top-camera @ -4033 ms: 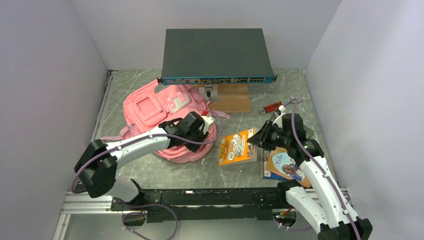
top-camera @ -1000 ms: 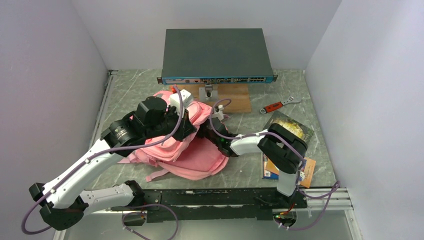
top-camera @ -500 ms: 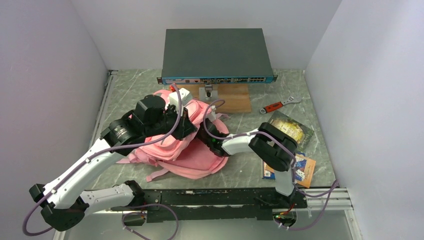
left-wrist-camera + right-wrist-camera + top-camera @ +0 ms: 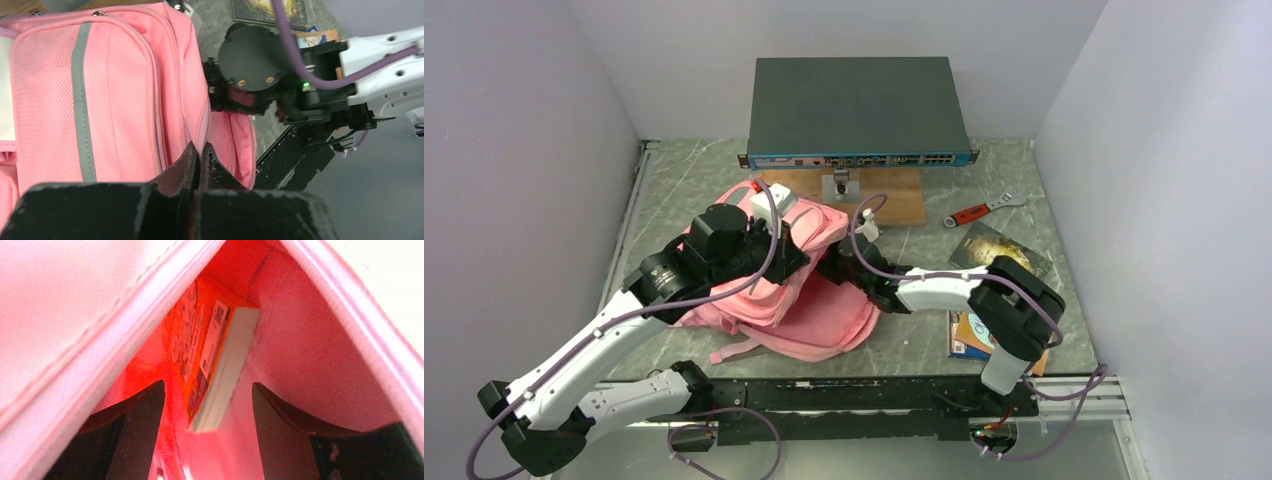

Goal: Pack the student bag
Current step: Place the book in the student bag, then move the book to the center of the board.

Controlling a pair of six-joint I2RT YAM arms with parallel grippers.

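Observation:
The student bag [image 4: 816, 322], soft and light pink, lies in the middle of the table with its mouth held open. My left gripper [image 4: 200, 150] is shut on the pink fabric edge by the zip, holding it up; the bag [image 4: 115, 100] fills the left half of the left wrist view. My right gripper [image 4: 207, 386] is inside the bag's pink interior with its jaws open. An orange book [image 4: 200, 352] stands on edge between the two dark fingers [image 4: 140, 415], touching neither. From above, the right wrist [image 4: 866, 280] reaches into the bag's opening and its fingertips are hidden.
A dark network switch [image 4: 859, 110] sits at the back on a wooden board [image 4: 894, 197]. A red-handled wrench [image 4: 977, 211] lies at the back right. A dark book [image 4: 999, 248] and a colourful book [image 4: 967, 336] lie on the right. A black rail [image 4: 824, 393] runs along the near edge.
My right gripper has opened inside the bag, letting go of the orange book. The right arm has reached left into the bag. The left gripper has closed on the bag and risen.

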